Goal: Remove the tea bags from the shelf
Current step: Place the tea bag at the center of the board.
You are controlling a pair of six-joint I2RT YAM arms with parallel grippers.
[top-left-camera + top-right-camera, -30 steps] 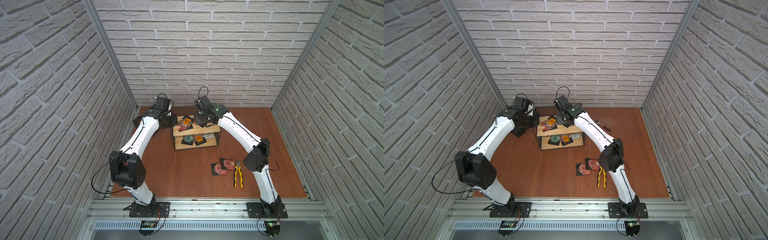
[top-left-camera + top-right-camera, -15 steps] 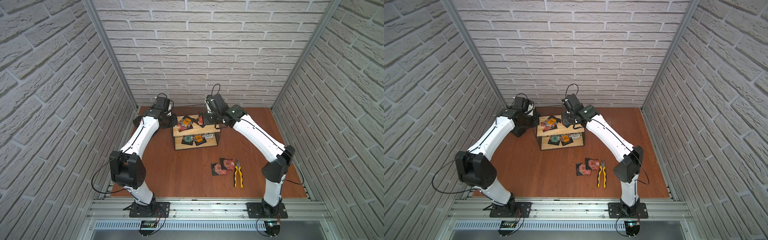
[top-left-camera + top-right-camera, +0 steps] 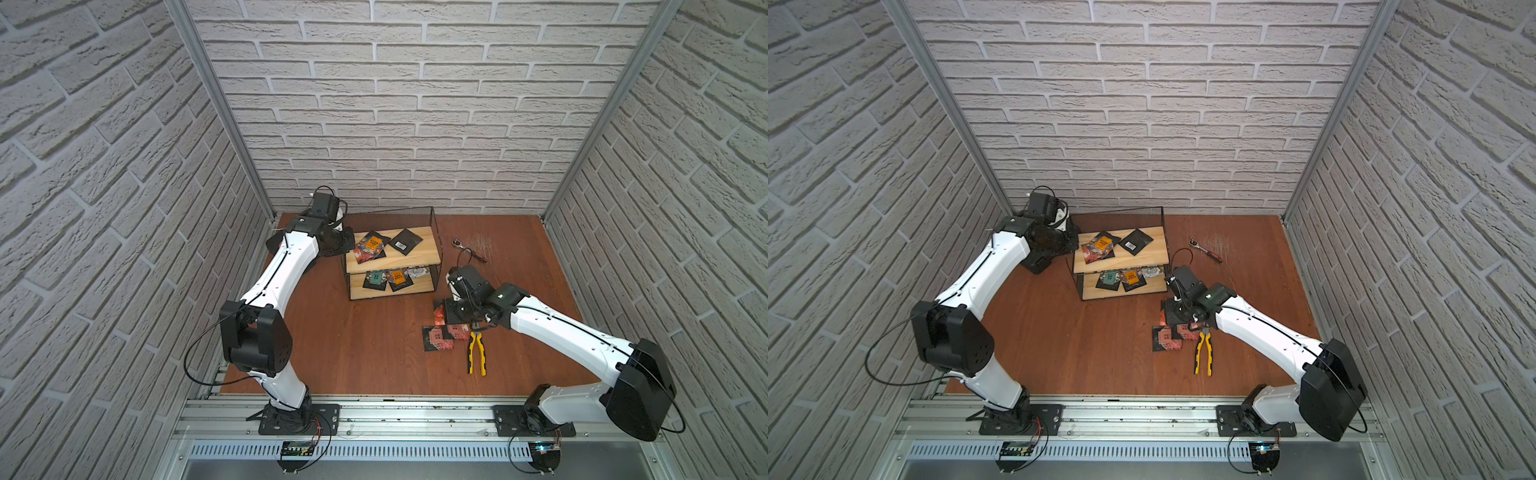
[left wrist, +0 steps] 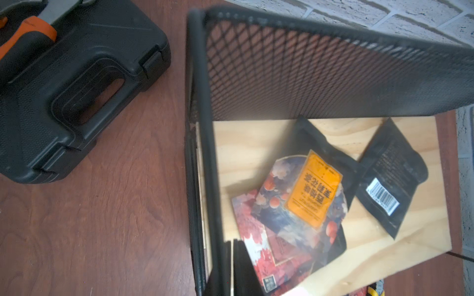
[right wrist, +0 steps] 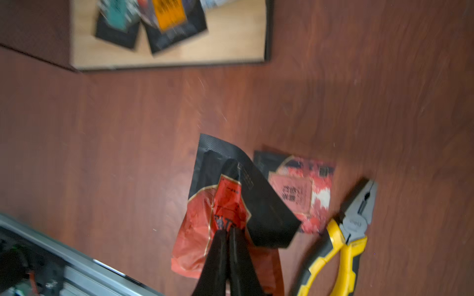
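A red-and-black tea bag (image 5: 200, 230) is pinched between the closed jaws of the right gripper (image 5: 228, 238) and is held above the table (image 3: 353, 353), just beside two tea bags (image 3: 436, 338) lying next to the yellow pliers (image 3: 476, 353). On the shelf (image 3: 426, 249), three sachets (image 3: 376, 247) are seen on the upper board and three more sachets (image 3: 392, 277) on the lower. The left gripper (image 4: 230, 266) is closed at the shelf's end — beside a red floral sachet (image 4: 266, 256), with the black tool case (image 4: 64, 89) nearby — but whether that sachet is gripped cannot be told.
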